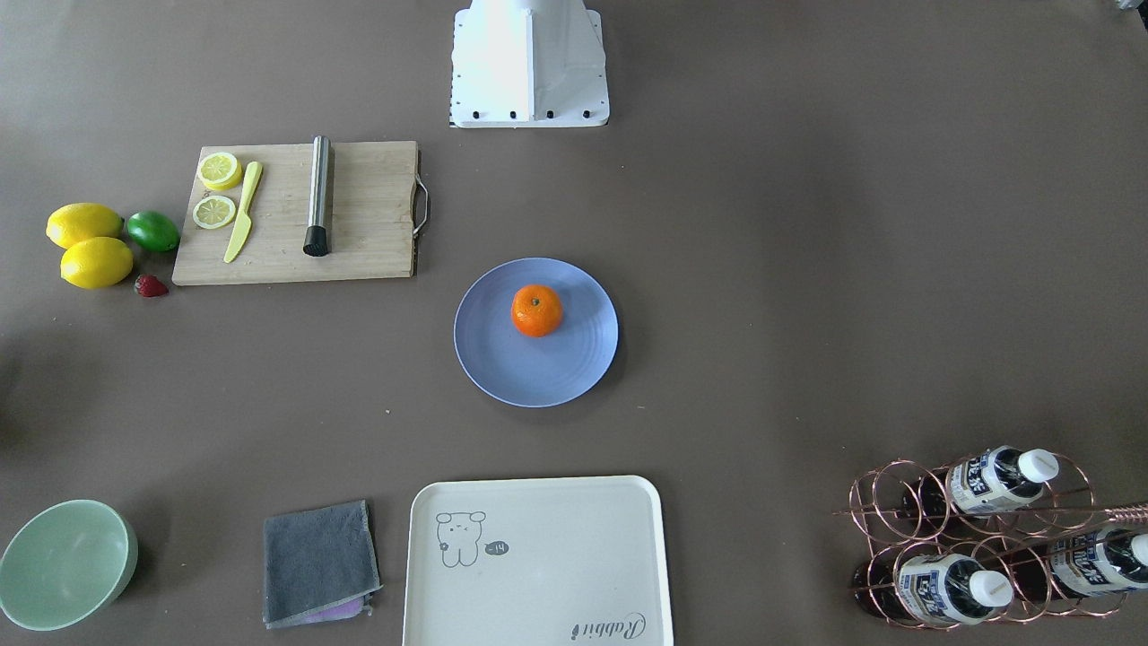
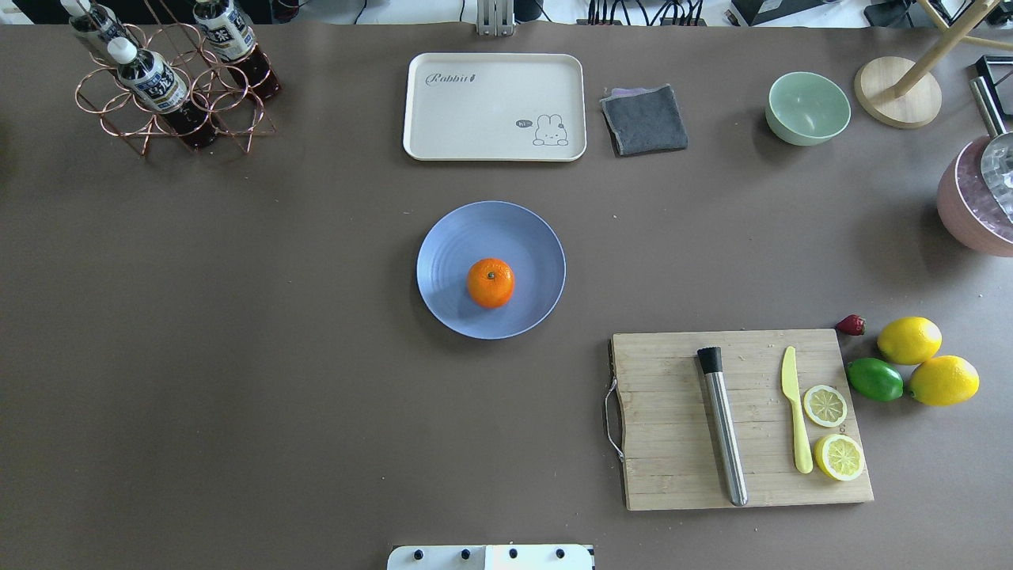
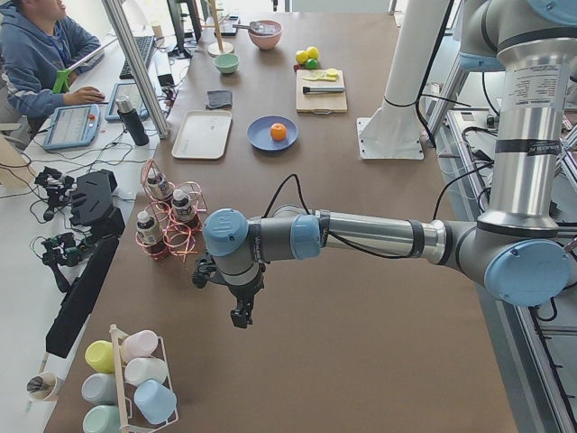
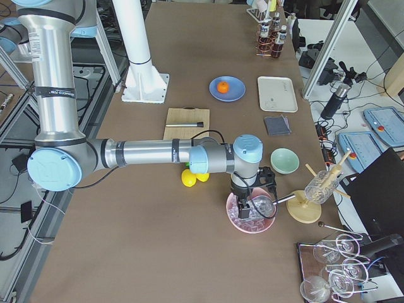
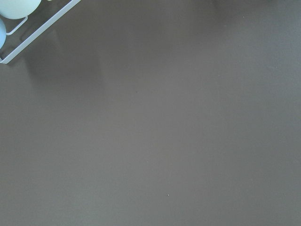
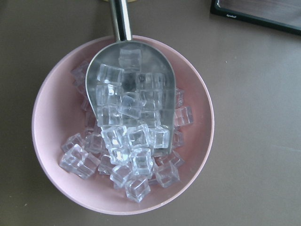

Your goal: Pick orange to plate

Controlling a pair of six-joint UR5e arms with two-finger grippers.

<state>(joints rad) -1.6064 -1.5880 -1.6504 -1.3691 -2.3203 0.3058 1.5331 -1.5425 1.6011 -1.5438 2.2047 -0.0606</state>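
Note:
The orange rests on the periwinkle plate near the table's middle, a little toward the robot's side of the plate's centre; in the overhead view the orange and plate show free of any arm. My left gripper hangs over bare table far from the plate, near the bottle rack; it shows only from the side, so I cannot tell its state. My right gripper hovers over a pink bowl of ice at the table's other end, and I cannot tell its state either. Neither wrist view shows fingers.
A cutting board holds a steel muddler, a yellow knife and lemon slices. Beside it lie two lemons, a lime and a strawberry. A cream tray, grey cloth, green bowl, bottle rack and the ice bowl line the far side.

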